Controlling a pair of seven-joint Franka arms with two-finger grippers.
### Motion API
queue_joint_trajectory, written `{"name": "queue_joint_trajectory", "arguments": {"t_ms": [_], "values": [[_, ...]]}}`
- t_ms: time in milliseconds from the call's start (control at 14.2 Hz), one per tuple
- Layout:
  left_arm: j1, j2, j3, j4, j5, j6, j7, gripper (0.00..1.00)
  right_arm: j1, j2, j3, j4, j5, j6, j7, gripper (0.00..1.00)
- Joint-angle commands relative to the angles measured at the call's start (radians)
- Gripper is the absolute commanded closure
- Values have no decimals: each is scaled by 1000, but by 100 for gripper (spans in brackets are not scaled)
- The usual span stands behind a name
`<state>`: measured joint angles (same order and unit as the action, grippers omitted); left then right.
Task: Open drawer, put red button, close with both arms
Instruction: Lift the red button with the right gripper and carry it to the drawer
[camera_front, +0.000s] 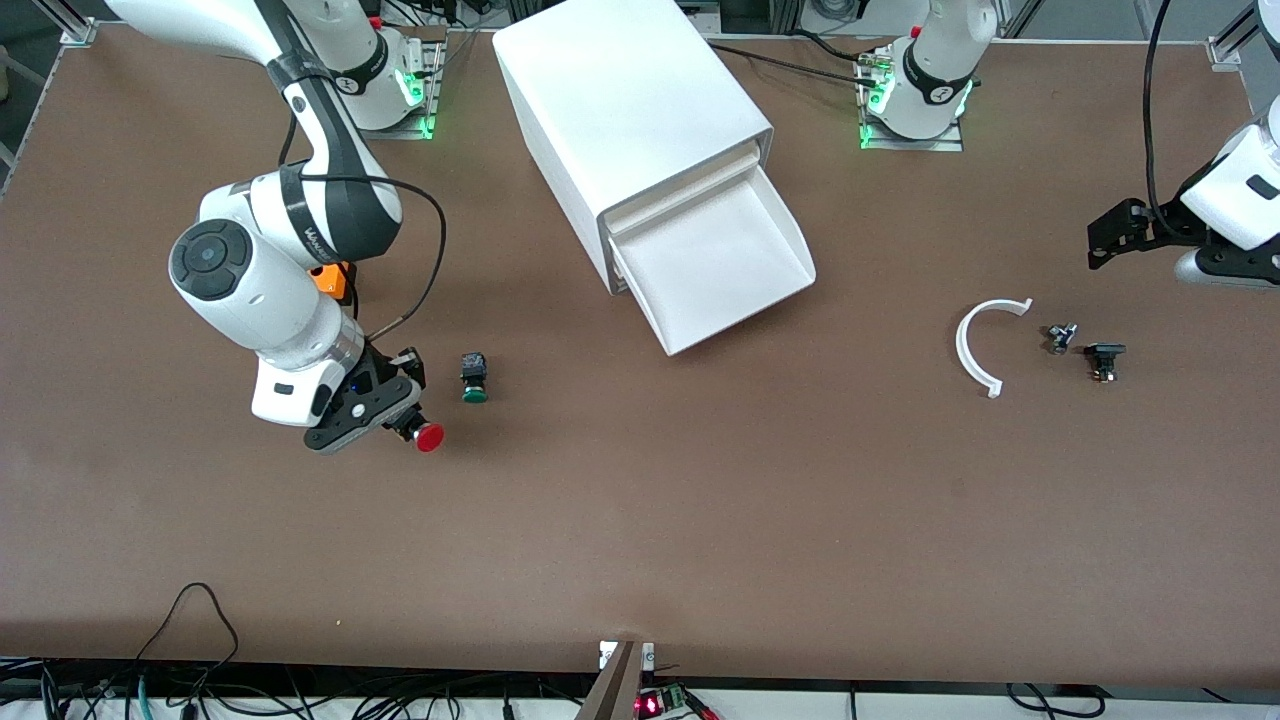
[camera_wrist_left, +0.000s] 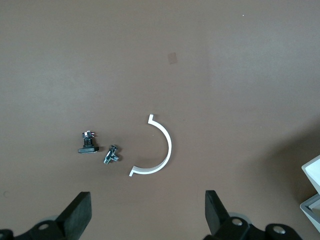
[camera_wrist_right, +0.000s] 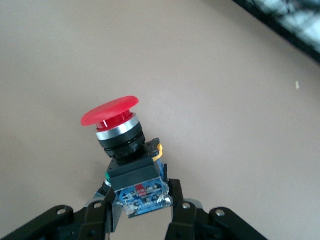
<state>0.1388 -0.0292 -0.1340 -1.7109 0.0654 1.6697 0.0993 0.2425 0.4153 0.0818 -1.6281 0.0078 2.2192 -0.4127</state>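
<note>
My right gripper (camera_front: 405, 420) is shut on the red button (camera_front: 430, 437) and holds it by its black body well above the table, toward the right arm's end. In the right wrist view the button (camera_wrist_right: 112, 117) sticks out from between the fingers (camera_wrist_right: 182, 212) with its red cap pointing away. The lowest drawer (camera_front: 720, 262) of the white cabinet (camera_front: 630, 100) stands pulled out and looks empty. My left gripper (camera_front: 1115, 238) hangs open and empty over the left arm's end of the table; its fingertips (camera_wrist_left: 79, 212) show wide apart.
A green-capped button (camera_front: 474, 378) lies beside the right gripper, toward the cabinet. An orange box (camera_front: 330, 278) is partly hidden by the right arm. A white curved strip (camera_front: 975, 345) (camera_wrist_left: 160, 150) and two small dark parts (camera_front: 1060, 337) (camera_front: 1104, 358) lie under the left gripper.
</note>
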Motion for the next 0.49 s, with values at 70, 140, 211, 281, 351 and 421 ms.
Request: {"name": "queue_joint_trajectory", "arguments": {"t_ms": [70,140,211,281,351,421], "values": [[-16,2,10,22,19,-24,-15,0,27,13,61,60,-2,-18,-190,69],[-16,2,10,22,19,-22,-15,0,46,13,73,76,-2,-18,-199,69],[-16,0,7,22,19,-21,-15,0,73,13,81,94,-3,-18,-198,69],[-16,2,7,22,17,-19,-15,0,104,13,81,105,-3,-18,-198,69],[-16,0,7,22,17,-19,-13,0,125,16,81,123,-3,-18,-198,69],[-16,0,7,22,17,-19,-13,0,145,19,81,137,-5,-18,-199,69]]}}
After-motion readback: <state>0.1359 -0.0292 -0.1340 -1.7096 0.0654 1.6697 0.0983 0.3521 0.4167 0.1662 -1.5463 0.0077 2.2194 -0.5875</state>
